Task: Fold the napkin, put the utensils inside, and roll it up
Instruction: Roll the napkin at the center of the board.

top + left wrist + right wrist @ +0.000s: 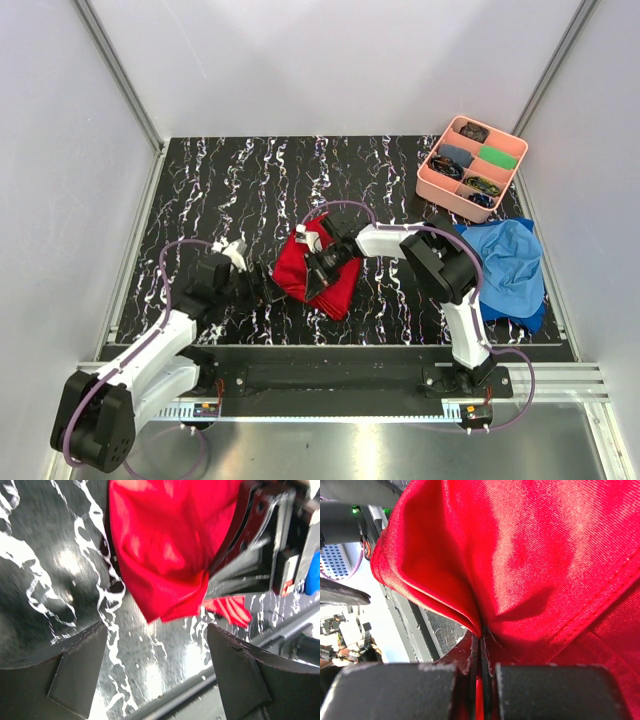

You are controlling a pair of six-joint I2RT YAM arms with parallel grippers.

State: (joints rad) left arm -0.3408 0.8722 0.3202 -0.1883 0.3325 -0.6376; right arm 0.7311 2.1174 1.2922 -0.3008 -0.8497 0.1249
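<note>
The red napkin (322, 268) lies bunched near the table's front middle, partly lifted. My right gripper (327, 262) is shut on a fold of it; in the right wrist view the pads (482, 645) pinch the napkin (545, 555), which fills that view. My left gripper (266, 285) is open and empty just left of the napkin. In the left wrist view its fingers (75, 670) stand wide apart over bare table, with the napkin's hanging corner (165, 550) just beyond them and the right gripper's body (255, 545) behind. The orange utensils are out of view.
A pink tray (428, 178) with small dark items stands at the back right. A blue cloth (512, 265) lies crumpled at the right. The table's front edge and metal rail (330, 352) run just below the napkin.
</note>
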